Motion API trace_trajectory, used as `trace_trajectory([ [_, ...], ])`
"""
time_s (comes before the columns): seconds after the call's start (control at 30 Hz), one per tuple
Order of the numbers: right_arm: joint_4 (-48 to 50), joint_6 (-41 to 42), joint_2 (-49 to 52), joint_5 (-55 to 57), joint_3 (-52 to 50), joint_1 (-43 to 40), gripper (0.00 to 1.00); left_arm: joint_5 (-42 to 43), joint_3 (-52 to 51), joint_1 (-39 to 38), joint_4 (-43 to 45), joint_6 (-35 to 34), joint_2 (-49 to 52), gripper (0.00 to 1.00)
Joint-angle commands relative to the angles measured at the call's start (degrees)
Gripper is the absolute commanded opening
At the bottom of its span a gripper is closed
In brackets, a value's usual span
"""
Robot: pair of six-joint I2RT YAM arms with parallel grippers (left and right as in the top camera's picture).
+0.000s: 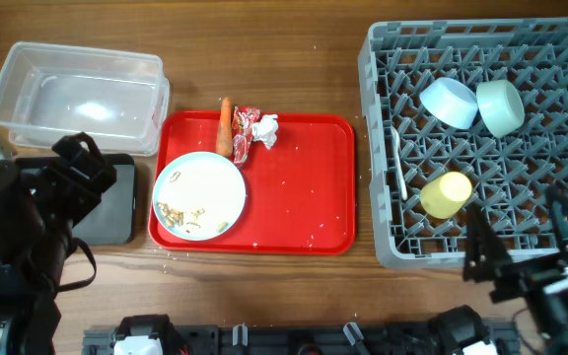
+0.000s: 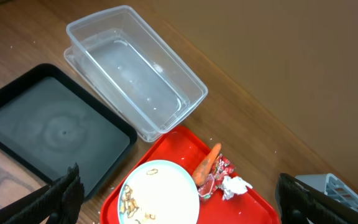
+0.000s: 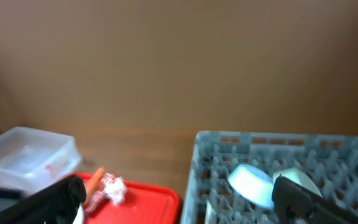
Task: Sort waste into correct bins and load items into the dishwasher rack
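Observation:
The pale blue plate (image 1: 199, 195) with beige food scraps (image 1: 179, 215) lies on the red tray (image 1: 294, 187). The carrot (image 1: 225, 126), red wrapper (image 1: 244, 133) and white tissue (image 1: 265, 129) lie at the tray's far edge. The grey dishwasher rack (image 1: 481, 138) holds the blue bowl (image 1: 449, 102), mint bowl (image 1: 500, 106), yellow-green cup (image 1: 446, 194) and white spoon (image 1: 398, 177). The clear tub (image 1: 77, 97) and black tray (image 1: 111, 202) are at left. My left gripper (image 2: 179, 202) is open above the black tray. My right gripper (image 3: 185, 199) is open and empty, near the rack (image 3: 278, 180).
The rack fills the right side of the table. Bare wood lies between the red tray and the rack (image 1: 363, 89). The left arm (image 1: 28, 227) covers part of the black tray. The right arm (image 1: 531, 271) sits at the rack's near edge.

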Motion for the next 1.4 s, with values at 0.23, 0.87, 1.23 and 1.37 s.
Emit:
trace_trajectory([
  [0.23,27.58,19.30,-21.75,1.92,-45.07,-7.21,1.00,-0.92,0.63,0.39,0.15,-0.96,0.02,1.00],
  [0.87,52.28,12.00,-22.71,-10.95,-66.20,-7.65,1.00,-0.92,0.63,0.39,0.15,-0.96,0.02,1.00],
  [1.23,60.33,-9.20,-22.71,-9.09,-66.18,-14.25,1.00,-0.92,0.63,0.39,0.15,-0.96,0.02,1.00],
  [1.37,60.33,-9.44,-22.71,-14.27,-66.18,-23.15,1.00,-0.92,0.63,0.39,0.15,-0.96,0.02,1.00],
])
